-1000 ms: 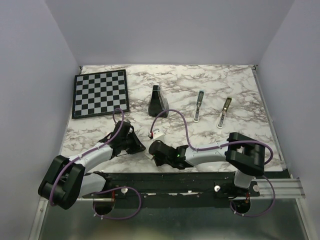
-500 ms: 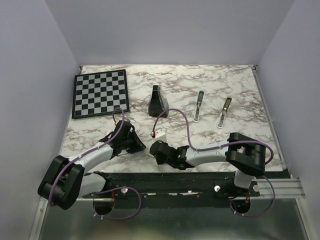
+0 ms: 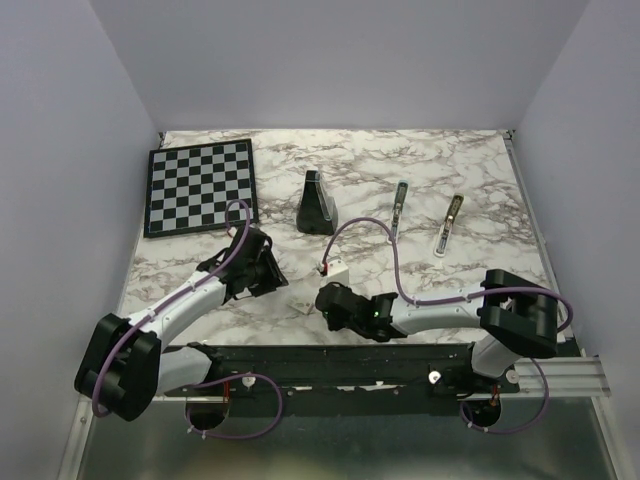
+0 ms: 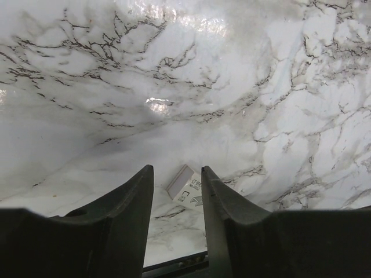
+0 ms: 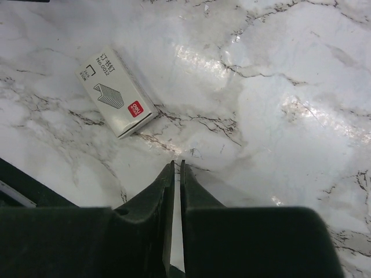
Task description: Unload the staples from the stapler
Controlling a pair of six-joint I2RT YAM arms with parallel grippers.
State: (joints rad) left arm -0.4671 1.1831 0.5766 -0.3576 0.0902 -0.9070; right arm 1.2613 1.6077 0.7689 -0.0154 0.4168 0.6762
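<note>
Pale lavender walls [image 3: 340,60] enclose a white, grey-veined marble table [image 3: 480,165] on the left, right and far sides. Soft glare shows on its glossy top. A grey metal sheet [image 3: 400,455] lies nearest.

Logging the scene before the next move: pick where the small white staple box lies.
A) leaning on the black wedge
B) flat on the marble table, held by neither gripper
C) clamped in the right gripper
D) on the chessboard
B: the staple box lies flat on the marble table, apart from the right gripper and the left gripper.
</note>
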